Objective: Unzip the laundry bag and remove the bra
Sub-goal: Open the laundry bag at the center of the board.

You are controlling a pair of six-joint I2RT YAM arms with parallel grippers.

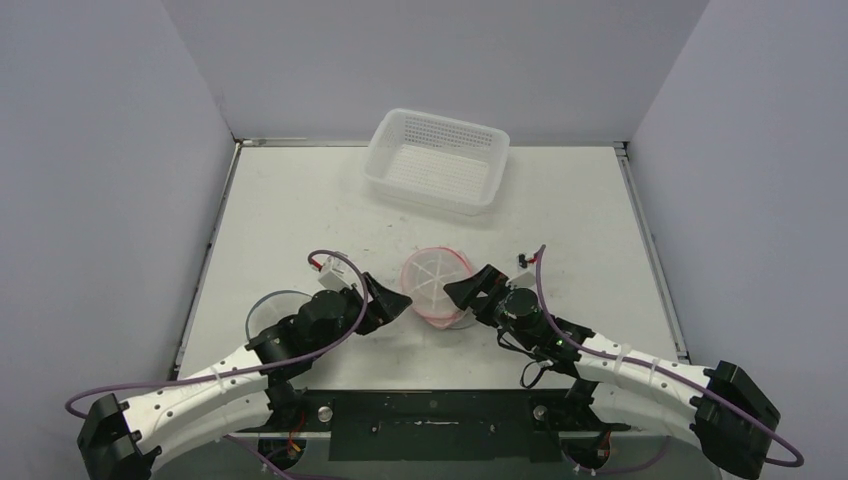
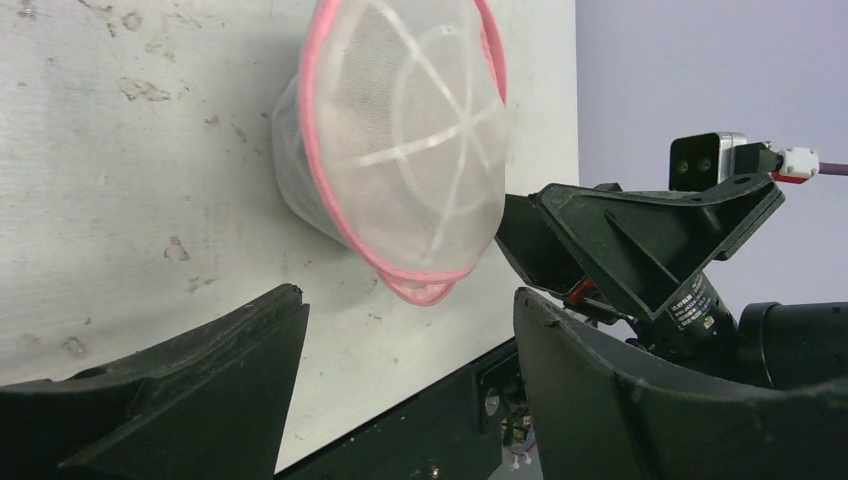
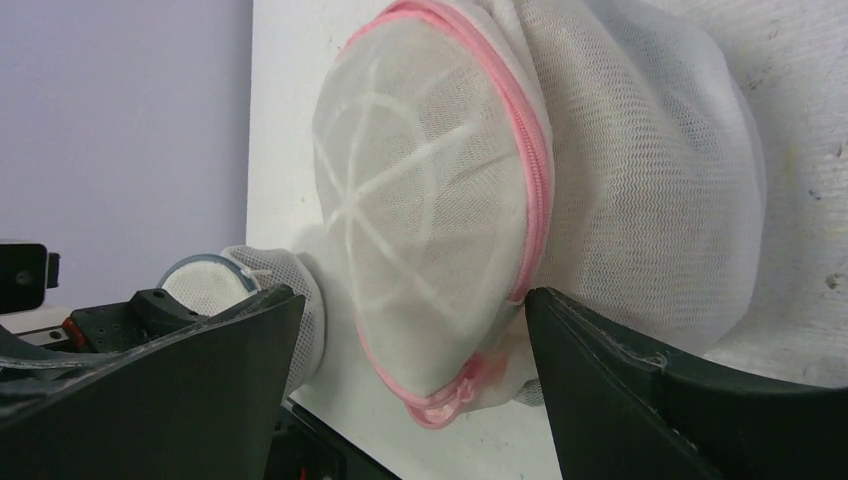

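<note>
The laundry bag (image 1: 436, 283) is a domed white mesh pouch with a pink zipper (image 3: 535, 170) round its rim, lying on the table between both arms. The bra is hidden; the mesh shows only white ribs. My left gripper (image 1: 397, 303) stands open just left of the bag, and in the left wrist view the left gripper (image 2: 408, 295) has nothing between its fingers. My right gripper (image 1: 460, 292) is open at the bag's right side. In the right wrist view the bag's (image 3: 440, 200) lower edge sits between its fingers (image 3: 640, 390), one fingertip touching the zipper line.
A white perforated basket (image 1: 437, 160) stands at the back of the table. Grey walls close in the left and right sides. The right gripper (image 2: 640, 240) shows close beside the bag in the left wrist view. The near table edge lies nearer to me than both grippers.
</note>
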